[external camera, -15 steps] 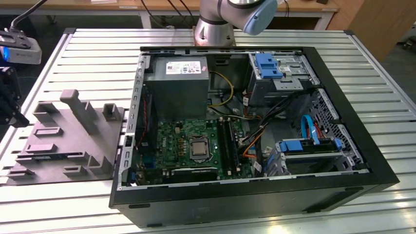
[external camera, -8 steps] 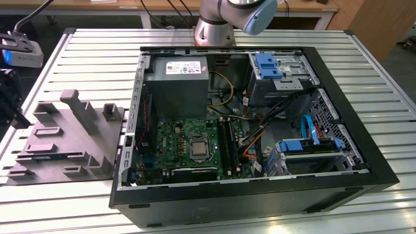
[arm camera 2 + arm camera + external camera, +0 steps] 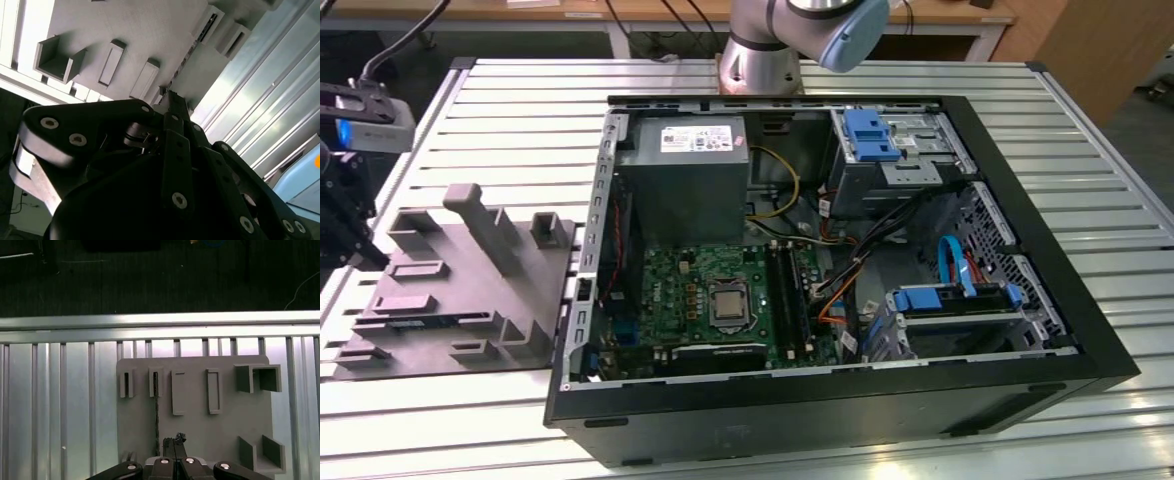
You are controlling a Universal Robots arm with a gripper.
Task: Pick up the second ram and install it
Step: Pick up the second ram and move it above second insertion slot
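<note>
One long, thin green-blue circuit strip, the second ram [image 3: 156,412], stands on edge in a slot of the grey plastic tray [image 3: 200,432]. My hand [image 3: 175,444] is near that tray's edge, fingers pressed together on nothing. I judge a good grasp needs them parted and squared across the strip. The exterior view shows its coloured face [image 3: 440,321]; the first wrist view gives a dark edge.

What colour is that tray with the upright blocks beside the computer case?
The tray is plain grey all over; the exterior view shows it best.
</note>
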